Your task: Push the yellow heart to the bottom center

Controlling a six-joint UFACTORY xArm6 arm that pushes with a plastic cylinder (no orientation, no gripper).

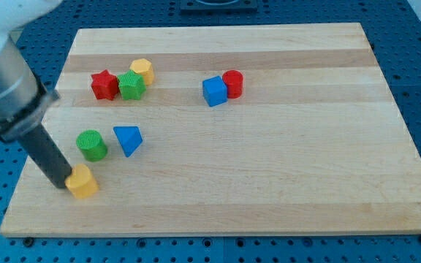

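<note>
The yellow heart [83, 183] lies near the board's bottom left, towards the view's bottom. My tip [59, 181] touches its left side; the dark rod slants up to the view's left. A green cylinder [92, 145] stands just above the heart, apart from it. A blue triangle [128, 138] lies to the right of the cylinder.
A red star [104, 85], a green block [131, 85] and a yellow block [142, 70] cluster at the upper left. A blue cube [214, 91] and a red cylinder [233, 83] touch near the top centre. The wooden board's left edge [28, 172] is close to my tip.
</note>
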